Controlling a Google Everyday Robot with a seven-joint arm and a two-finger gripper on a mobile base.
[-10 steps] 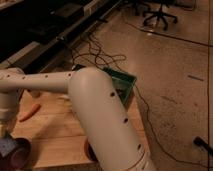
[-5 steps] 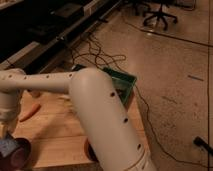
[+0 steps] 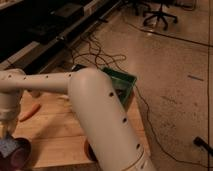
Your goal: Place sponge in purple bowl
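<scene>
One claw [image 3: 7,136] letting go of blue sponge [image 3: 7,145], just abv purple bowl [image 3: 19,152].

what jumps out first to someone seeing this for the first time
The big white perforated robot arm fills the middle, bending left across the light wooden table. At the lower left its gripper hangs over the round dark purple bowl, with the small flat blue sponge right at its tip. A green plastic bin sits at the table's far edge.
</scene>
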